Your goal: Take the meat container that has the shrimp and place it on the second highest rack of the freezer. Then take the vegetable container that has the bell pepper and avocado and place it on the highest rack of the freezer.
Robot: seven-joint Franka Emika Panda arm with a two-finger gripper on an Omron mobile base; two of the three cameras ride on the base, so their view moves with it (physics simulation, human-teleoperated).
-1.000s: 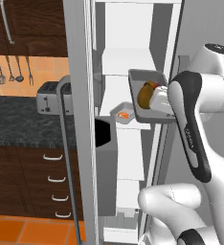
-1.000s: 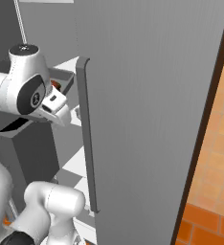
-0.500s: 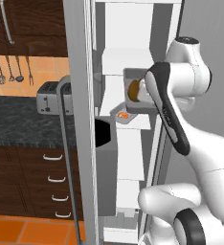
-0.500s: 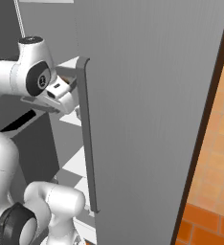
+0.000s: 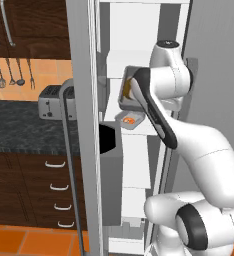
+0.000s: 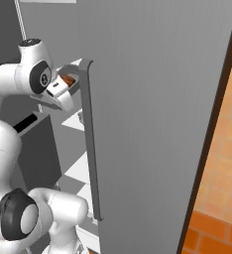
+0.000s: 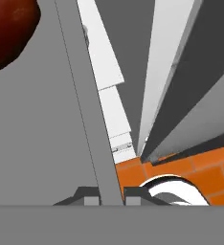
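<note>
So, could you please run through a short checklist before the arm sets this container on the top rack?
1. Fingers clamped on the vegetable container's wall: ok.
2. Shrimp container already on its rack: ok.
3. Freezer door open: ok.
4. Held container level: not ok, it looks tilted in the left base view.
5. Avocado and bell pepper both inside: cannot tell.
6. Top rack free: cannot tell.

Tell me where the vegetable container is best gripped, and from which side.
Grip the vegetable container by its thin side wall, approached rim-first, with one finger inside and one outside. The wall is a narrow flat strip that jaws can pinch. In the hand view the gripper straddles it this way.
</note>
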